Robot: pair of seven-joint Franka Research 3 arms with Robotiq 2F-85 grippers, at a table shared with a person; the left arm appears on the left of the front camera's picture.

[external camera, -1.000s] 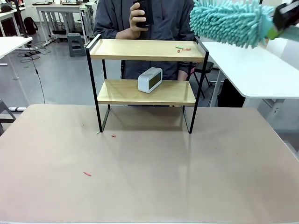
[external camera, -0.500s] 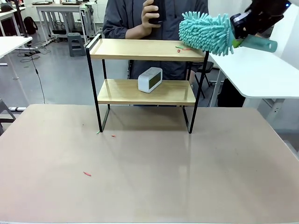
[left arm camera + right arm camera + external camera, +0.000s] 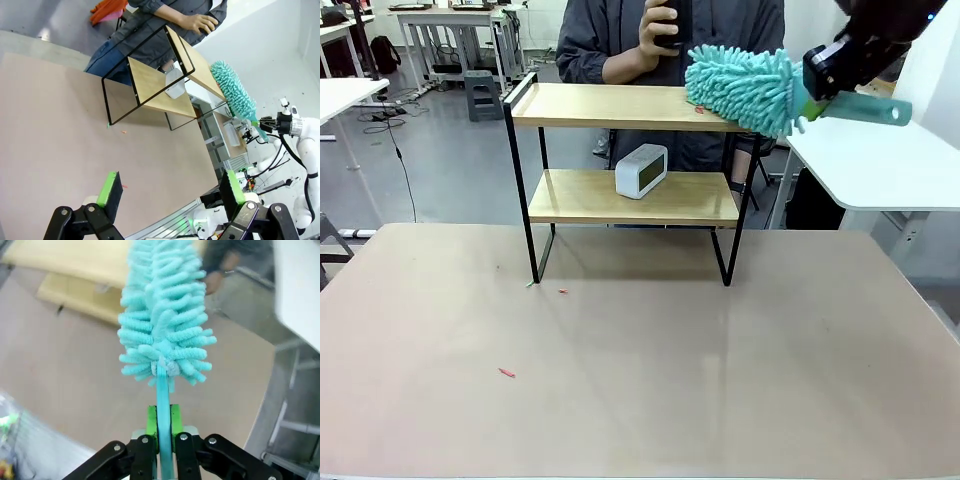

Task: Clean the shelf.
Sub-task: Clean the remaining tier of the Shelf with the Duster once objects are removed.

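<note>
Front view: right gripper (image 3: 820, 85) (clamping duster (image 3: 740, 85)) has lowered it to shelf (image 3: 610, 105) top; left gripper (image 3: 170, 189) wide.

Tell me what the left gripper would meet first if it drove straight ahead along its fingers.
Probably the bare tabletop: the open left gripper slants slightly down toward it, close by the legs of the shelf, though depth is hard to judge.
</note>
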